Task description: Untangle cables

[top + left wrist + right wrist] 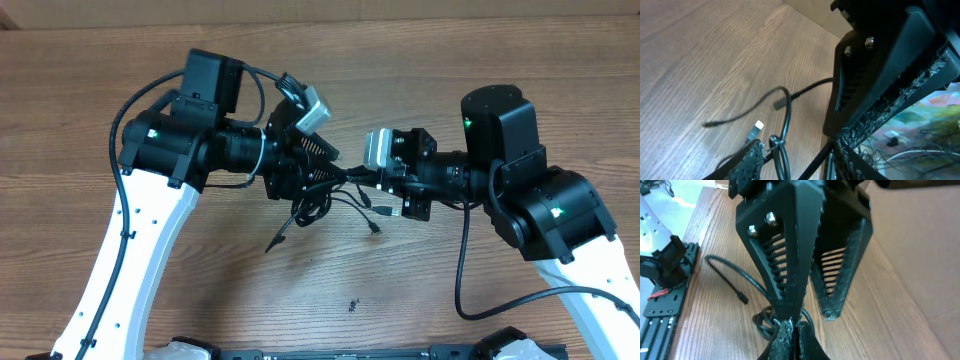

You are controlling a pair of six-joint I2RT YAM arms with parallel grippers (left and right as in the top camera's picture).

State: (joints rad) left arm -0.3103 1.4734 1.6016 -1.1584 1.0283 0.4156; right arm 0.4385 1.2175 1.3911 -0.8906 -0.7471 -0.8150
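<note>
The right gripper (pixel 790 337) is clenched on the cables (pixel 316 205), bunched between the grippers, ends trailing over the table (pixel 250 300); the left gripper (pixel 796 142) is closing, jaws parted; a hard pull could cinch them tighter.

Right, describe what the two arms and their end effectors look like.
The left arm and right arm each have a white lower link, black joint housings with green lights, and a thick black cable looped alongside. A grey camera block sits at each wrist. The left end effector and right end effector have black tapered fingers with slotted ribs, silver screws and rough dark pads.
</note>
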